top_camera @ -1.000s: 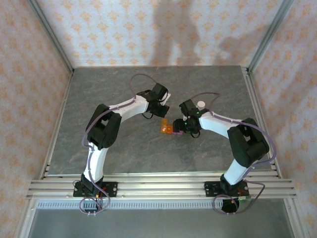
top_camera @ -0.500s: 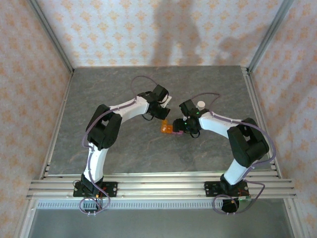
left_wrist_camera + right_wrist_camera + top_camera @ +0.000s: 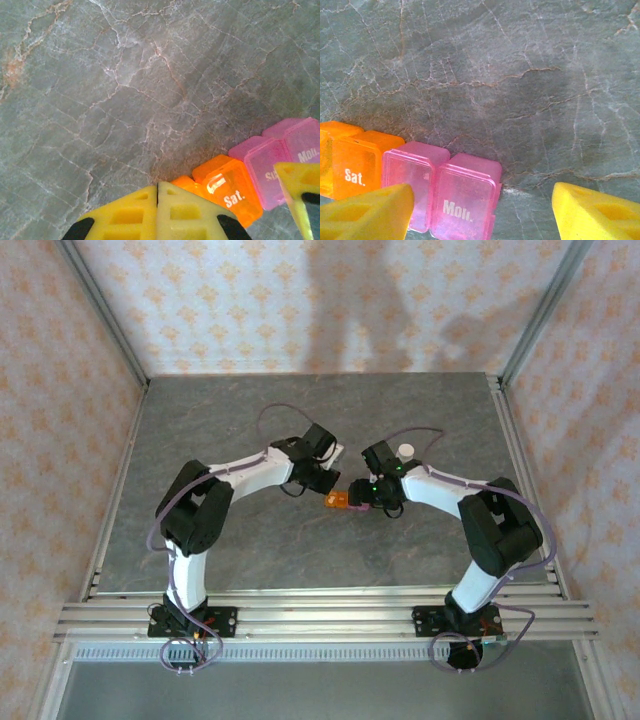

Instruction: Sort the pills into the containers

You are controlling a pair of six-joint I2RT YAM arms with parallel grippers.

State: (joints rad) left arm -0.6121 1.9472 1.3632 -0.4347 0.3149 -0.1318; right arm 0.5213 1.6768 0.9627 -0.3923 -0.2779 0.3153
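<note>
As the lids that can be read on the strip look shut, sorting is judged well along, at the closing of lids.

1. Containers [image 3: 415,167]: short strip of joined see-through cells, orange at one end ("Sat."), pink at the other ("Mon."). Lies flat on the grey stone-patterned worktop [image 3: 125,75], between the two arms' tips. Whether any cell holds pills cannot be told.

2. Left gripper [image 3: 157,212]: yellow fingers pressed together, nothing between them. Tips just beside the strip's orange end; whether they touch it cannot be told.

3. Right gripper [image 3: 482,200]: fingers spread, straddling the strip's pink end. One finger sits just beside the pink cells, the other well apart from them. Nothing pinched.

4. White bottle [image 3: 406,451]: small, standing beyond the strip on the right arm's side, near it but apart.

Status, as a judgement:
- Done: both arms brought to the strip, an open orange lid swung shut, nothing more that can be confirmed.
- Left: lift the lids, fetch the pills (likely from the bottle), drop them cell by cell, and close up.
</note>
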